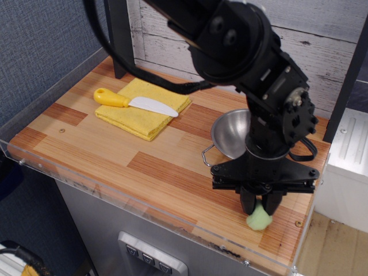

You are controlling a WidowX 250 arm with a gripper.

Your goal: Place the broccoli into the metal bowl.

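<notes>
The broccoli (258,220) is a pale mint-green lump at the near right of the wooden table, close to the front edge. My black gripper (260,207) stands over it, its two fingers closed against the lump's sides. The metal bowl (230,134) sits just behind the gripper, shiny, with one wire loop handle (208,155) showing at its near left. The arm hides the bowl's right half.
A yellow cloth (144,109) lies at the back left with a yellow-handled white knife (135,102) on it. A clear plastic rim (115,198) runs along the table's front edge. A dark post (119,37) stands at the back.
</notes>
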